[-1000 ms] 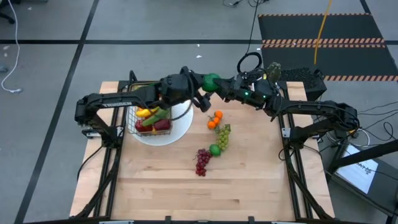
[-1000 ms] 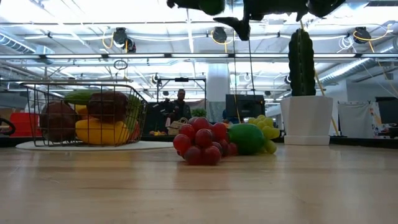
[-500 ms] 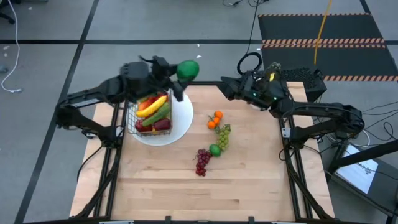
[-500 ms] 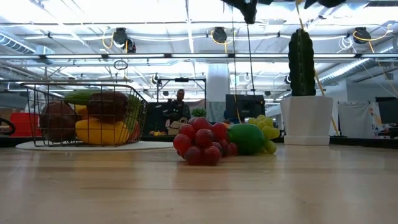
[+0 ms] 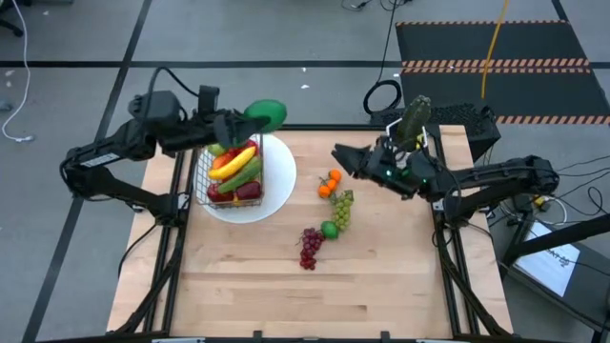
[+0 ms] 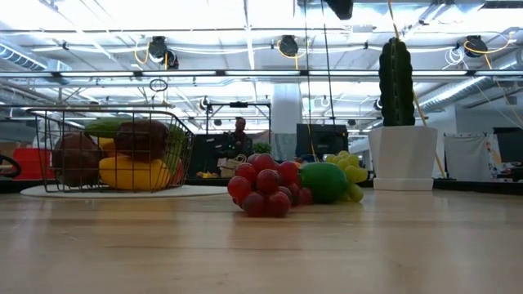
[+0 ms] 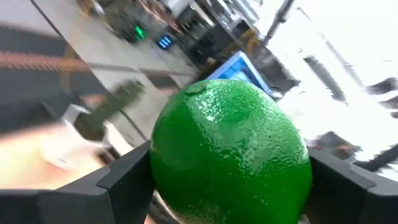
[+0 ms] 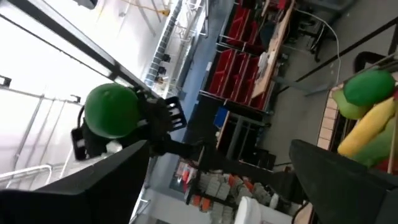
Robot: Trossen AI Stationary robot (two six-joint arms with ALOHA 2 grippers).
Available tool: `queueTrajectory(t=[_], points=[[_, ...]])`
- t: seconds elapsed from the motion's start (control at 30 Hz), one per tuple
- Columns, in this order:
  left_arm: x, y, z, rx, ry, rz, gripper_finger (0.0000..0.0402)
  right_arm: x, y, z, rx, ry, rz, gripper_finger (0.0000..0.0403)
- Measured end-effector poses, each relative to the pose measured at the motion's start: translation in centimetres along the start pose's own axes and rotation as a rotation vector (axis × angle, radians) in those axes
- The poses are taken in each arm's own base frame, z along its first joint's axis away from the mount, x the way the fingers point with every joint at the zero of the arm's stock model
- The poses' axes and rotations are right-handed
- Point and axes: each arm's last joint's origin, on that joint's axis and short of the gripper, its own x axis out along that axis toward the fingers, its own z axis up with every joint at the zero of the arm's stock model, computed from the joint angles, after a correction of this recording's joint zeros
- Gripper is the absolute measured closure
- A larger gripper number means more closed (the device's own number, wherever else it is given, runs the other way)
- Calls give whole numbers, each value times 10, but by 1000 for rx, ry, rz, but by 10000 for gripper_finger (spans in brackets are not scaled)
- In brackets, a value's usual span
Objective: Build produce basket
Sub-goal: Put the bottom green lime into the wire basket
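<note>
Overhead, the small dark wire-mesh basket [image 5: 232, 171] sits on a round white plate [image 5: 277, 187] at the table's far left, its long axis running near-to-far. Inside it, a yellow toy banana [image 5: 233, 162] lies on a slant, one tip toward far right, over a green piece and red apples [image 5: 246, 191].

Left gripper [image 5: 250, 121] raised above the basket's far edge, fingers clamped on a round, pebbled green lime [image 5: 265, 115]; the left wrist view fills with that lime [image 7: 231, 154], a dark finger [image 7: 127, 180] pressed to each side.

Right gripper [image 5: 341, 157] hangs over the table's far middle, jaws spread wide, nothing between them. Its wrist view looks across at the left arm carrying the lime [image 8: 112, 111], and catches the banana [image 8: 369, 126] at one edge.

Loose produce mid-table: three small oranges [image 5: 329, 183], a pale green grape bunch [image 5: 342, 210], a second lime [image 5: 329, 229], a red grape bunch [image 5: 310, 247], strung roughly far-to-near.

Low view alone shows the basket's [image 6: 106, 152] see-through sides with fruit heaped to the rim, a tall green cactus in a white pot [image 6: 400, 122] at far right, and a person [image 6: 238, 139] standing in the room behind. Neither gripper's fingers show there.
</note>
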Motion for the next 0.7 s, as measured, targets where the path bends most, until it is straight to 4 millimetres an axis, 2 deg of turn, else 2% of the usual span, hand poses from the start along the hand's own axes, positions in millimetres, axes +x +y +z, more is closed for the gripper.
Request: queueTrajectory(t=[0.27, 0.57, 0.7], points=[[-12, -16, -9, -228, 154, -146, 78, -21, 11, -33, -49, 23, -20, 23], [-18, -24, -17, -209, 228, -207, 78, -41, 18, -59, -212, 98, -27, 23], [-18, -25, -18, -186, 228, -211, 78, -48, 22, -66, -224, 130, -10, 23]])
